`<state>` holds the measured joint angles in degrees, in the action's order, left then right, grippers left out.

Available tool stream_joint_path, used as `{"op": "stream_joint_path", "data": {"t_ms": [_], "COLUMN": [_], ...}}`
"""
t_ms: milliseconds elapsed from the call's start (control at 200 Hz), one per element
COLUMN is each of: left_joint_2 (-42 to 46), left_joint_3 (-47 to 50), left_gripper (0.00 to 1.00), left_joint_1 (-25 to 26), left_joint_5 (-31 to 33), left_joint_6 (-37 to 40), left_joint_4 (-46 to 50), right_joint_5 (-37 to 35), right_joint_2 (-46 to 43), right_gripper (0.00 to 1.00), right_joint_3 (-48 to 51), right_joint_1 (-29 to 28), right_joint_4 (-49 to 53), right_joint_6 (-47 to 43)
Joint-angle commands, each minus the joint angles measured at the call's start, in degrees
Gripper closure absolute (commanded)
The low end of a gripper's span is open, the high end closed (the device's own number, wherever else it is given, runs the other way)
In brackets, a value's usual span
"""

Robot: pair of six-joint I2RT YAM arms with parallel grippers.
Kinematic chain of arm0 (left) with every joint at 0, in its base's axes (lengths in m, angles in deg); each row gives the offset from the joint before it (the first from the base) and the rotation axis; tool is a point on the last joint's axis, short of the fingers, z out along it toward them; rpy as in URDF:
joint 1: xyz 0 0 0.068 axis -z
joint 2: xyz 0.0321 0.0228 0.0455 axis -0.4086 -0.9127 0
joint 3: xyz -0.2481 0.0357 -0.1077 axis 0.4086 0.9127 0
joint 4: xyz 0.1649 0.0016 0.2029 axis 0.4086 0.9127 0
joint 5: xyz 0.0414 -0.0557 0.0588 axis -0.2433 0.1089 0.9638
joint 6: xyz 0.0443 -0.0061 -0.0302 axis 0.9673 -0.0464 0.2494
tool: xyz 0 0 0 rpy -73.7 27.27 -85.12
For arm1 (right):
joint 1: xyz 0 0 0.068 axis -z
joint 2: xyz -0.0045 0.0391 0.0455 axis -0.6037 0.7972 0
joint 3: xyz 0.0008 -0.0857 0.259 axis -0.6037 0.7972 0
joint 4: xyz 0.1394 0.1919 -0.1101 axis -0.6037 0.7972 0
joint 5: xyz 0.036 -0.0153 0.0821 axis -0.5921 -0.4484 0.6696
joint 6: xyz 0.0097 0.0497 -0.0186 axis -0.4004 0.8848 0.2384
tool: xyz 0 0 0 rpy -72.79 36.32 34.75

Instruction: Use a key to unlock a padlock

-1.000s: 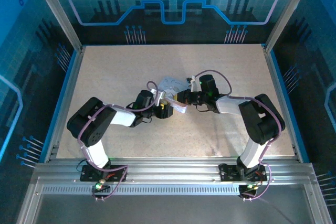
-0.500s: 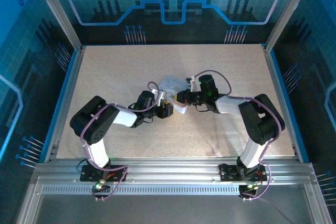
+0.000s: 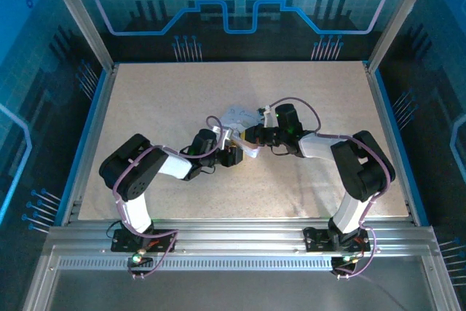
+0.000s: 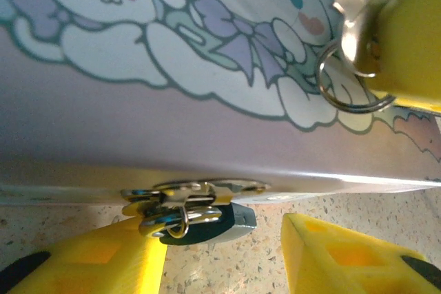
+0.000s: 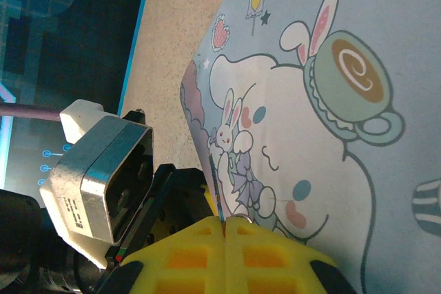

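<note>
Since one second ago the left arm has advanced toward the box and its jaws have narrowed; the right arm has held position. Table (image 3: 145,107): one speckled beige surface carrying all items. Box (image 3: 239,116): one lavender cartoon-printed tin at table centre, lying between the two grippers, its side wall directly ahead of the left fingers. Left gripper (image 4: 220,259): jaws released and partly open, straddling the padlock without clamping it. One yellow finger (image 4: 89,259) touches the padlock's metal parts; the other stands apart from it, with bare table between. Right gripper (image 5: 224,235): jaws clenched on the key, fingertips pressed together over the printed lid. Padlock (image 4: 213,224): one, with a small dark body, hung on the metal hasp (image 4: 200,187) at the box's lower edge, just above the table. Key (image 4: 353,29): one thin metal piece pinched by the right gripper, held over the lid, apart from the padlock. Ring (image 4: 344,91): one wire loop hanging from the key.
</note>
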<state>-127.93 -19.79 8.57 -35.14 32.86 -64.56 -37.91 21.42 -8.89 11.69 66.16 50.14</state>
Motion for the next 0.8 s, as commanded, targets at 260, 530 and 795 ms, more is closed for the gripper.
{"op": "stream_joint_path", "data": {"t_ms": [260, 530, 795], "left_joint_2": [-0.9, -0.3, 2.0], "left_joint_3": [-0.9, -1.3, 0.0], "left_gripper": [0.56, 0.65, 0.69], "left_joint_1": [0.6, 0.6, 0.7], "left_joint_5": [2.1, 2.0, 1.3], "left_joint_6": [-5.2, -6.8, -7.1], "left_joint_4": [-0.3, -0.1, 0.4], "right_joint_5": [-2.3, -2.0, -3.5], "right_joint_2": [2.4, 1.8, -2.7], "right_gripper": [0.96, 0.96, 0.96], "right_joint_3": [1.0, 0.7, -1.3], "right_joint_1": [-2.0, -2.7, -3.6], "right_joint_4": [9.0, 8.1, 8.2], "right_joint_6": [0.2, -0.2, -2.7]}}
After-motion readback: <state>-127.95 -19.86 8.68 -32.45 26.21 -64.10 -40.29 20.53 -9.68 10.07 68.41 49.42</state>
